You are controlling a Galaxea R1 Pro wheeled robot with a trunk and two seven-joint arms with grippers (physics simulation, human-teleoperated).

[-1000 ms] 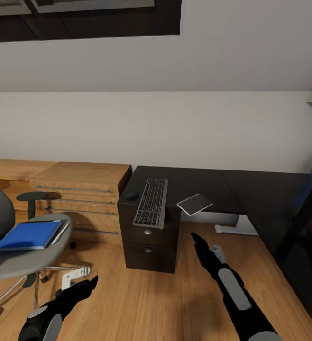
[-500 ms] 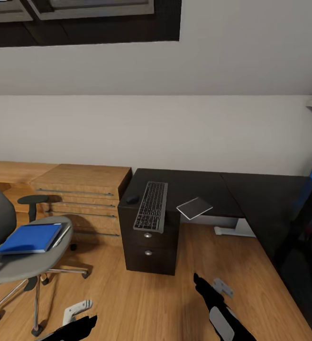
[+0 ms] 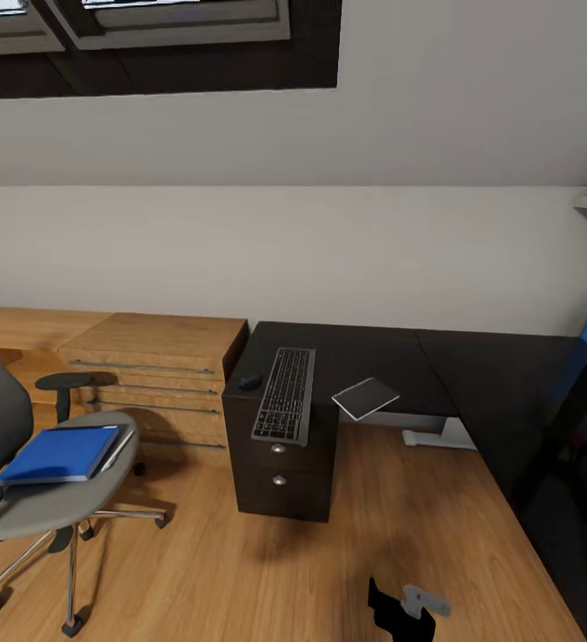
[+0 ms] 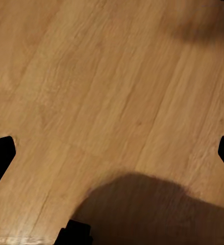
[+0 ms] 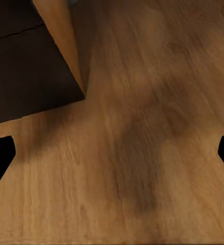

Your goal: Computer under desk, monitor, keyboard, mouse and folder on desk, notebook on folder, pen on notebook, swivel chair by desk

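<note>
Right gripper (image 3: 400, 611) hanging low over the wood floor (image 3: 240, 571), fingers spread, carrying nothing; left gripper (image 4: 112, 153) likewise spread. Blue folder (image 3: 57, 452) lying on the swivel chair (image 3: 53, 486); keyboard (image 3: 285, 395) overhanging the desk (image 3: 472, 374) edge, risking a fall if bumped; notebook (image 3: 366, 398) resting beside it.
</note>
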